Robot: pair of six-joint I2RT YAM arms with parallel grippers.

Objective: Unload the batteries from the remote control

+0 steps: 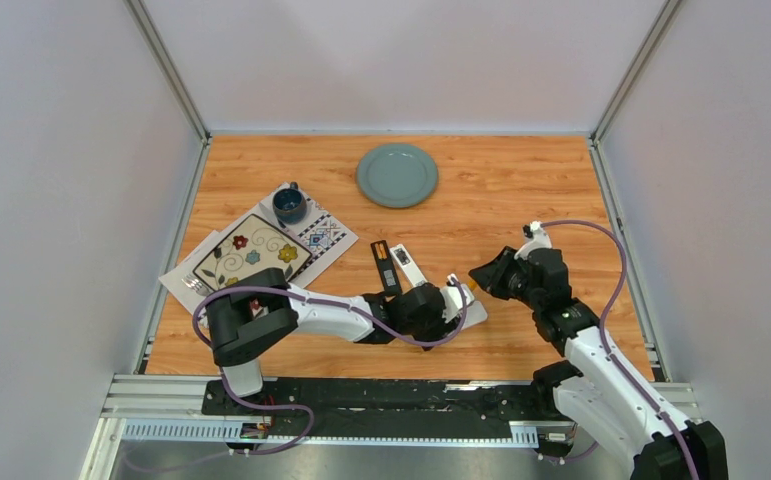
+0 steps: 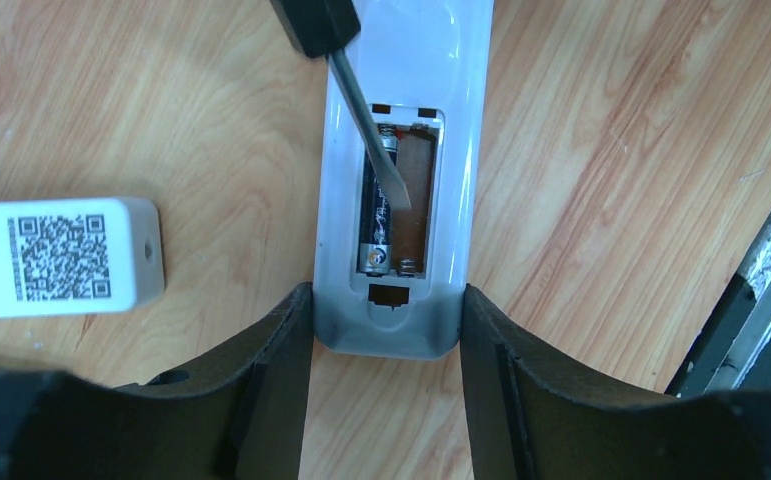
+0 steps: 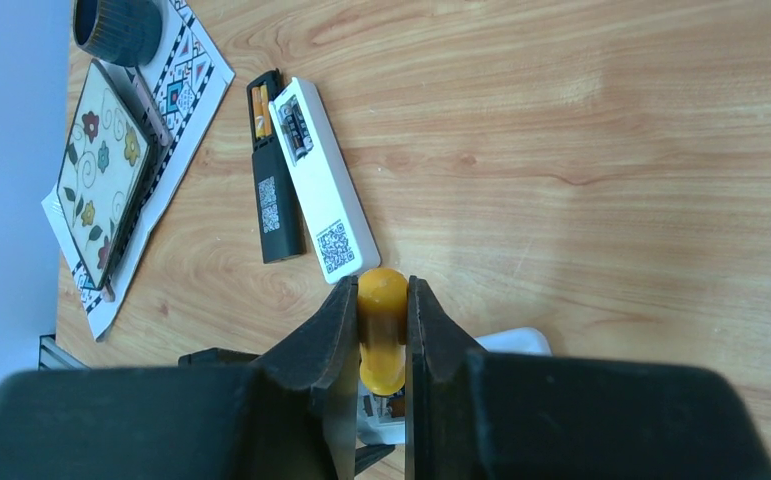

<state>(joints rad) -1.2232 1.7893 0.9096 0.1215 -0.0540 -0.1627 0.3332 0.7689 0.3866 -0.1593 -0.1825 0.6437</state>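
My left gripper (image 1: 449, 304) is shut on the near end of a white remote (image 2: 431, 60) lying face down on the table, its fingers (image 2: 286, 330) pressing both sides. The battery bay is open. One dark battery (image 2: 376, 225) lies in the left slot; the right slot is bare, showing its spring. My right gripper (image 3: 381, 290) is shut on the yellow handle of a screwdriver (image 3: 382, 345). The screwdriver's flat blade (image 2: 373, 135) reaches into the bay, its tip beside the battery. In the top view the right gripper (image 1: 483, 281) is just right of the remote (image 1: 473, 313).
A black remote (image 3: 273, 190) and a second white remote (image 3: 326, 200) lie side by side to the left, both with batteries showing. Farther left are a patterned mat with a floral tile (image 1: 252, 257) and a dark mug (image 1: 289, 203). A teal plate (image 1: 397, 175) sits at the back.
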